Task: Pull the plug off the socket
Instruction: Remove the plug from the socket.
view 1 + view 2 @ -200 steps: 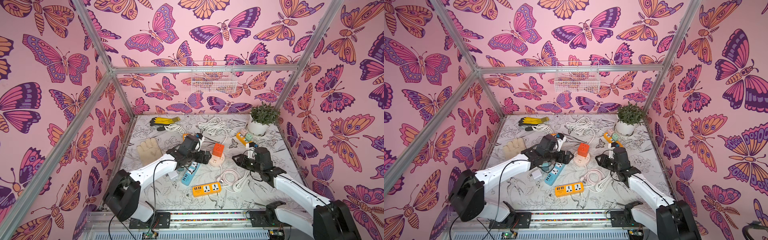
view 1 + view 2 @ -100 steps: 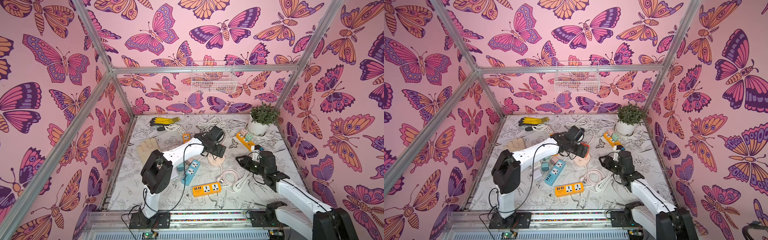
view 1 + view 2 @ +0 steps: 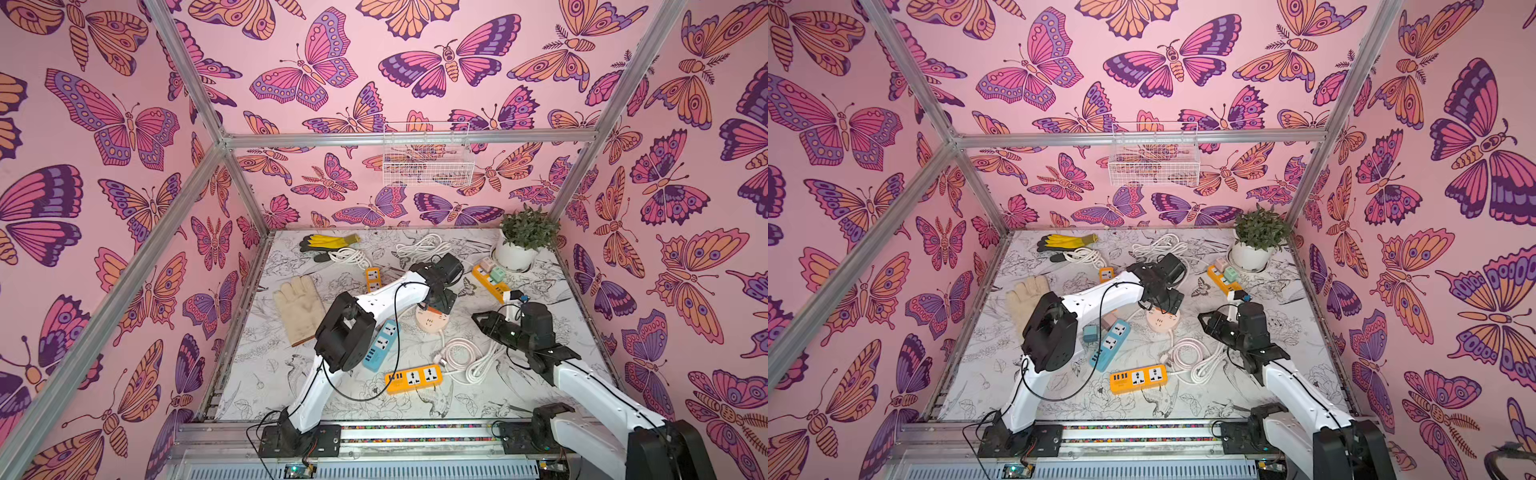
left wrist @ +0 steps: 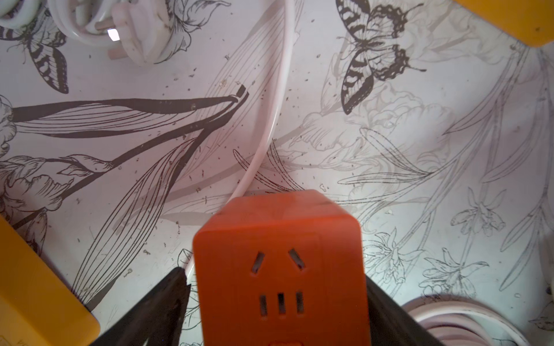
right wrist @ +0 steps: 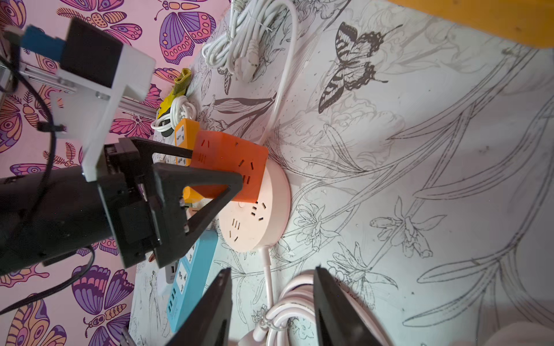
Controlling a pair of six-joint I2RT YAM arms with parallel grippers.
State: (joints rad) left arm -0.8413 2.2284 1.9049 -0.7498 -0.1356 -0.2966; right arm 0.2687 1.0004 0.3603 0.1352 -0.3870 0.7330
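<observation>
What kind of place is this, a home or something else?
Probably a robot test cell, not a home: an aluminium frame holds butterfly-print wall panels, the left arm and right arm are mounted on a front rail, and power strips, like the blue power strip, litter the tabletop.

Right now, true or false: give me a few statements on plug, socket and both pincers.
The left pincer straddles the orange cube plug. True.
The plug is already off the round pink socket. False: it sits on the socket.
The right pincer grips the plug too. False: it is open, empty, apart from the plug.
A blue power strip lies near the socket. True.
</observation>
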